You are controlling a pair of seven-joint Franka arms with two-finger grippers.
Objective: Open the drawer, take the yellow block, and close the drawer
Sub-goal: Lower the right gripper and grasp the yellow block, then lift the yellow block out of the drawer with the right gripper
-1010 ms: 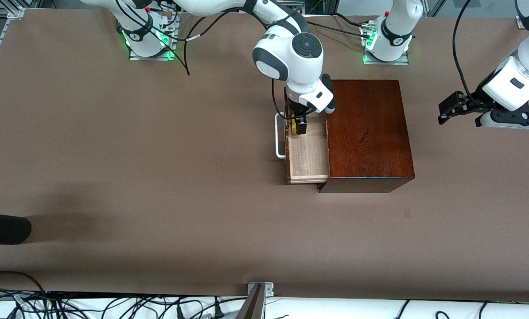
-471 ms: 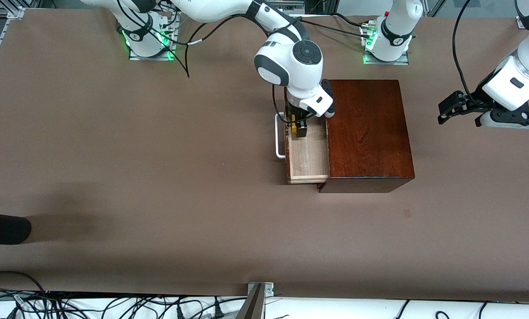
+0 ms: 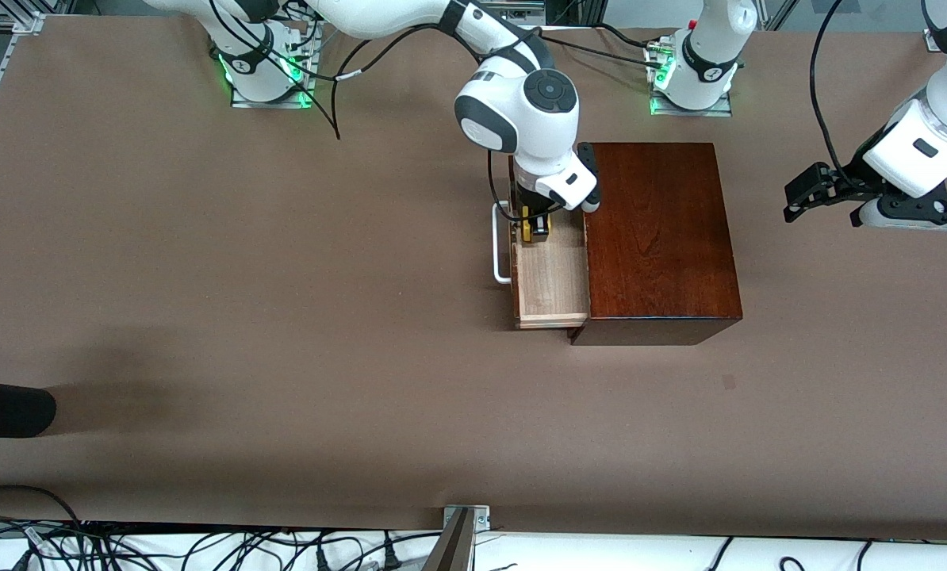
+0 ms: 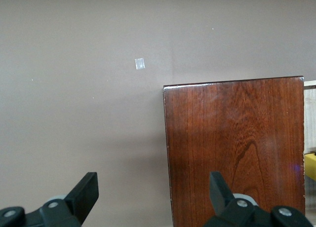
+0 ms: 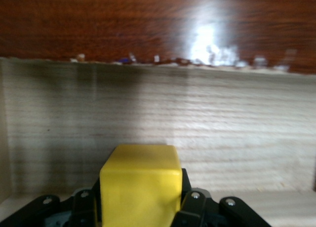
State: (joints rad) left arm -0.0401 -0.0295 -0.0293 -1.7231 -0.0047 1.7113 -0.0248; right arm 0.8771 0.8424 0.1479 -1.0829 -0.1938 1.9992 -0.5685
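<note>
The yellow block [image 3: 534, 230] sits inside the open drawer [image 3: 551, 277], at the end farther from the front camera, w/ the right pincer [image 3: 535, 230] clamped on it; in the right wrist view the block [image 5: 140, 185] fills the space between the black fingers [image 5: 195, 207], pale wood floor around it. The drawer is pulled out of the dark red-brown box [image 3: 660, 238] toward the right arm's end of the worktop [image 3: 283, 317], its white handle [image 3: 499, 246] at the front. The left pincer [image 3: 795, 202] waits in the air over bare worktop near the left arm's end, fingers apart. Worktop is plain brown and matte. Cables [image 3: 204, 547] lie along the edge nearest the front camera.
</note>
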